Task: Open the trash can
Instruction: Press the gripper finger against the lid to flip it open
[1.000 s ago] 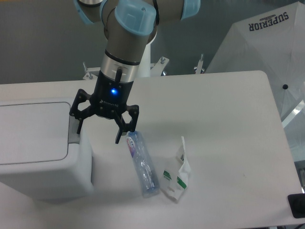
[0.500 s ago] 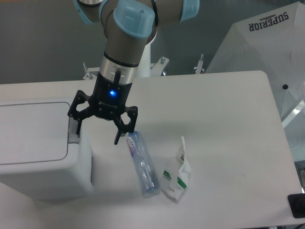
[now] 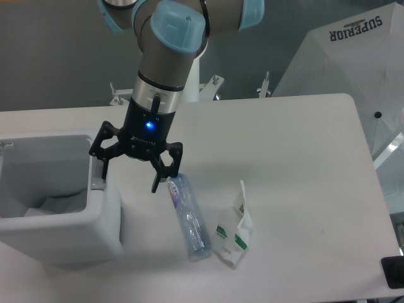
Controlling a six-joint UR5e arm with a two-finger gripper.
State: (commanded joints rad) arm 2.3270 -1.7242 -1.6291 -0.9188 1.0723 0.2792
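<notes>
The white trash can (image 3: 95,227) stands at the left of the table with its top open. I can see into its hollow, where a white liner or paper (image 3: 53,202) lies. The lid itself is not visible. A grey push tab (image 3: 96,175) sits on the bin's right rim. My gripper (image 3: 129,174) hangs over that rim, open, with one finger (image 3: 103,165) right at the tab and the other (image 3: 158,180) outside the bin above the bottle. Nothing is held between the fingers.
A clear plastic bottle (image 3: 188,218) lies on the table just right of the bin. A crumpled white and green carton (image 3: 235,230) lies beside it. A white umbrella-like cover (image 3: 353,69) stands past the table's right edge.
The bin's flat lid was shut in both earlier frames and is now gone from the top, showing the inside. My gripper stayed in place at the tab.
</notes>
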